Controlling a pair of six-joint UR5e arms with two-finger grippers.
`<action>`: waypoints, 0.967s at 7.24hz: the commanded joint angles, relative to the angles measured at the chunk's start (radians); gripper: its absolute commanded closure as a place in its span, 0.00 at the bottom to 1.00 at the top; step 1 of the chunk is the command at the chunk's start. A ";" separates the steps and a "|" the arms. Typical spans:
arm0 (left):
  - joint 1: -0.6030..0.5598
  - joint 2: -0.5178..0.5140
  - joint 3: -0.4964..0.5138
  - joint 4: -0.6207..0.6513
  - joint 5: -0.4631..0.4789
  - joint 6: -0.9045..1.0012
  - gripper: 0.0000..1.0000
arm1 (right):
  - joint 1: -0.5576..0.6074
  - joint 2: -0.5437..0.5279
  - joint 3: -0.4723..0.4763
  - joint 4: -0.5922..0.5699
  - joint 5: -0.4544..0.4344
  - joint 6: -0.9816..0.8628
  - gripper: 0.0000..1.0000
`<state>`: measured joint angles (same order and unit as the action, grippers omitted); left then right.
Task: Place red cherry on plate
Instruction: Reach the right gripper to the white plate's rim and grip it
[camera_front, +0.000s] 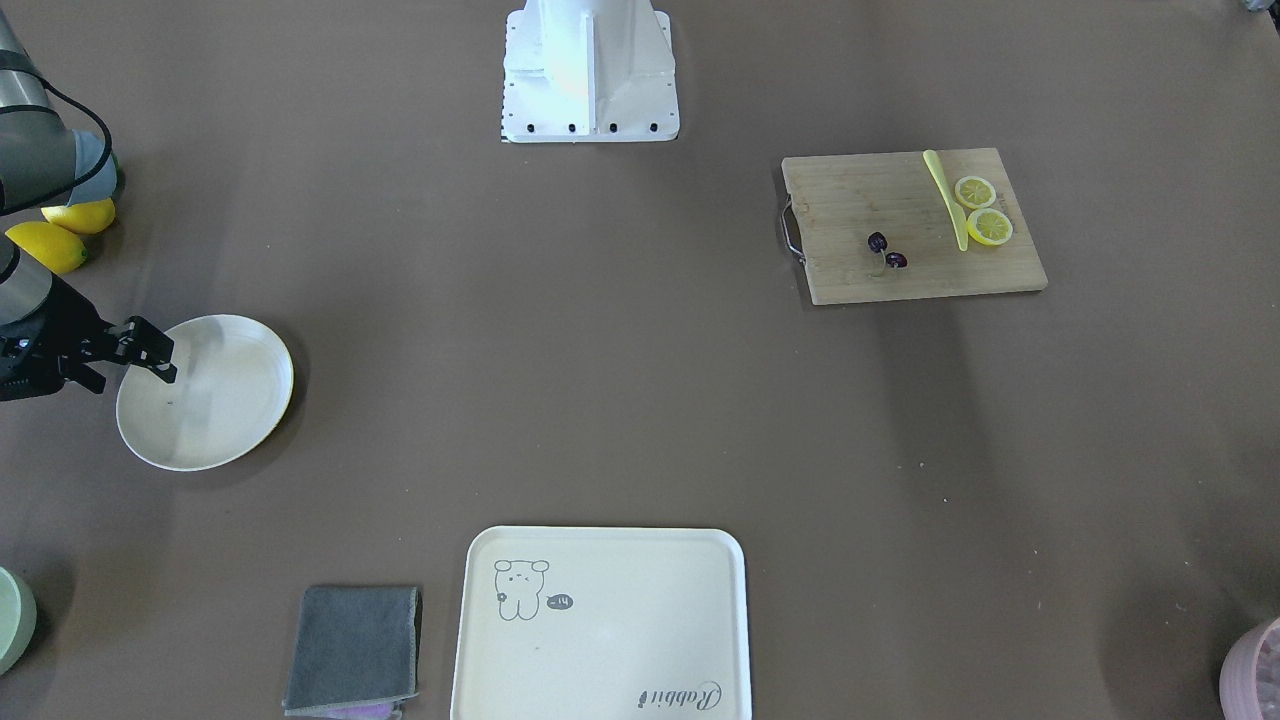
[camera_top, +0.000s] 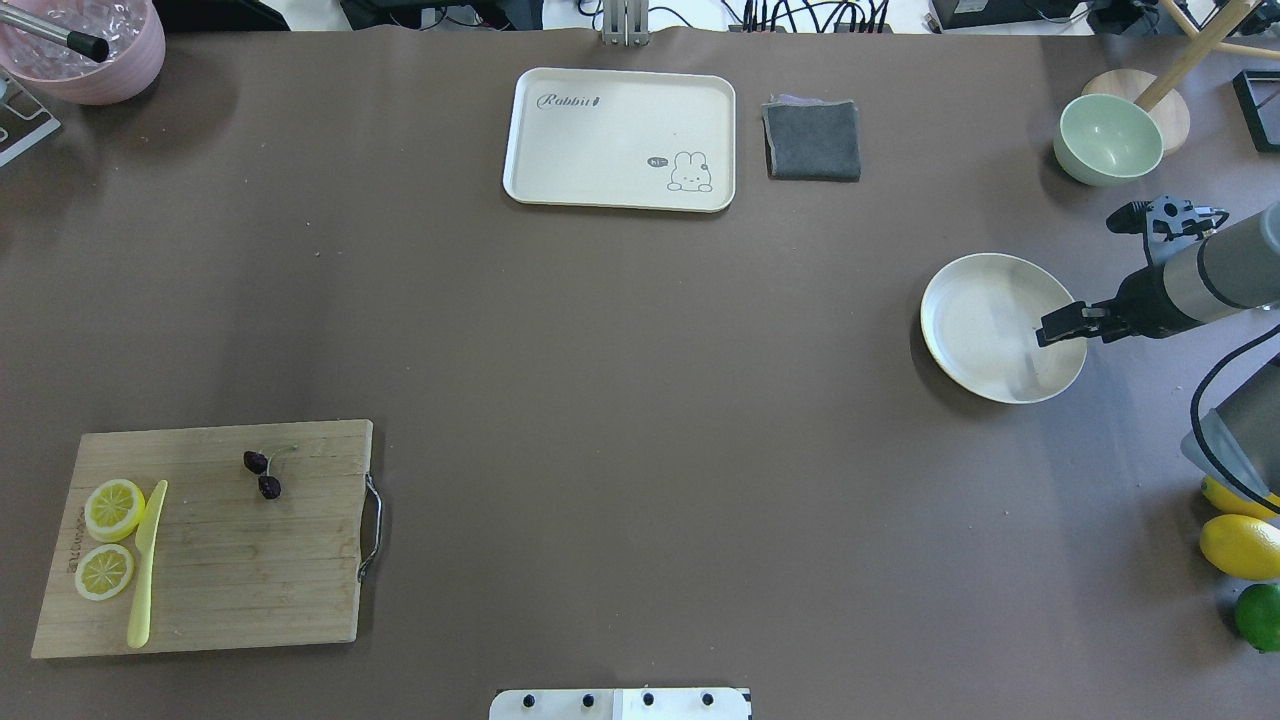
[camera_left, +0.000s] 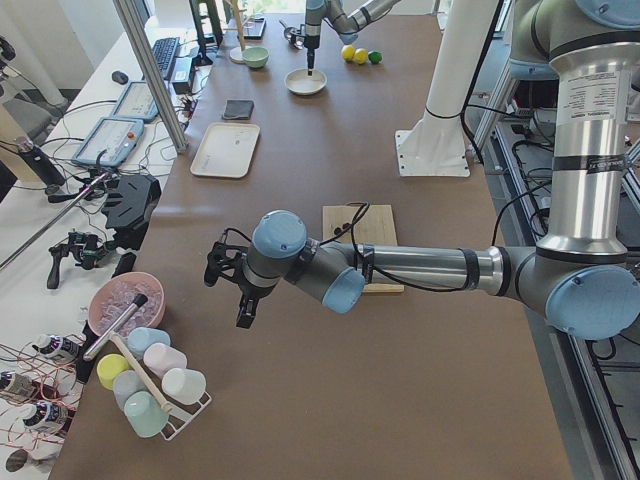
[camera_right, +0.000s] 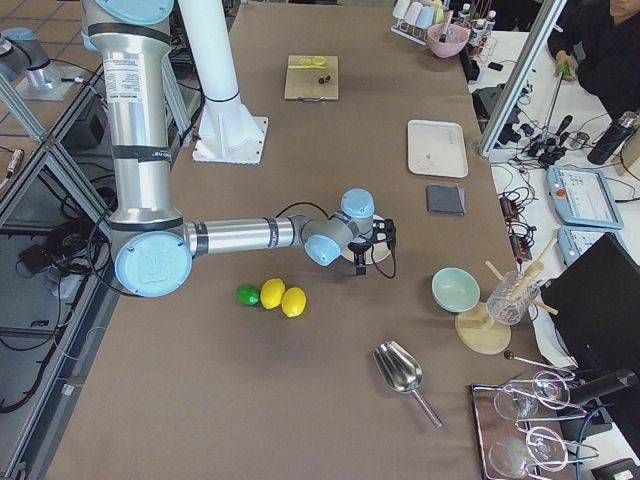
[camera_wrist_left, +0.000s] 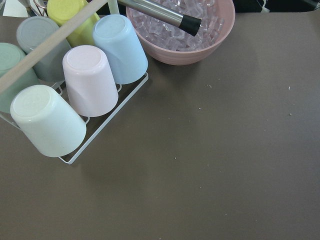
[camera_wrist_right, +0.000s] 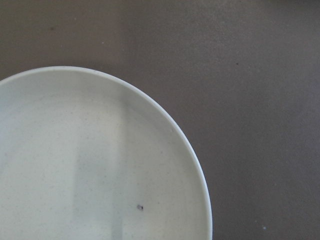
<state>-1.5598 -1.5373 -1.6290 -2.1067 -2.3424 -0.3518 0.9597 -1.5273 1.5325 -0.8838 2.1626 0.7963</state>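
Overall, a matte brown sheet covers the desk (camera_top: 640, 350). The red cherry (camera_top: 264, 475), two small glossy maroon spheres joined by a thin pale stem, lies on a rectangular slatted bamboo cutting board (camera_top: 240, 580) with a wire handle, at the desk's near corner on the robot's left. Two round lemon slices (camera_top: 113, 508) and a yellow plastic knife (camera_top: 145, 565) occupy the board's outer end. The plate (camera_top: 965, 320), round, cream, smooth and shallow-rimmed with one dark speck, sits near the desk's right edge, well apart from the cherry. The right end effector (camera_top: 1045, 333) hangs over the plate's rim; its fingers are apart. The left end effector (camera_left: 238, 298) hovers off the board near a pink bowl of ice (camera_wrist_left: 200, 56) and pastel cups (camera_wrist_left: 90, 80) on a wire rack; it is open too. A cream rectangular tray (camera_top: 600, 140) and a folded grey cloth (camera_top: 812, 140) lie along the far edge. A metal frame post (camera_left: 152, 70) and control tablets (camera_left: 112, 140) stand beyond that edge.
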 joint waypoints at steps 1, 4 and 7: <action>0.000 -0.001 0.000 0.001 0.000 -0.001 0.02 | 0.001 0.001 0.018 0.000 -0.003 0.003 1.00; 0.000 -0.004 0.000 0.001 0.000 -0.001 0.02 | -0.001 0.004 0.018 -0.001 -0.001 0.004 1.00; 0.000 -0.001 0.000 -0.001 -0.002 0.001 0.02 | 0.010 0.018 0.069 -0.004 0.038 0.020 1.00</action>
<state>-1.5601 -1.5394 -1.6296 -2.1075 -2.3434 -0.3518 0.9620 -1.5179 1.5740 -0.8864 2.1749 0.8049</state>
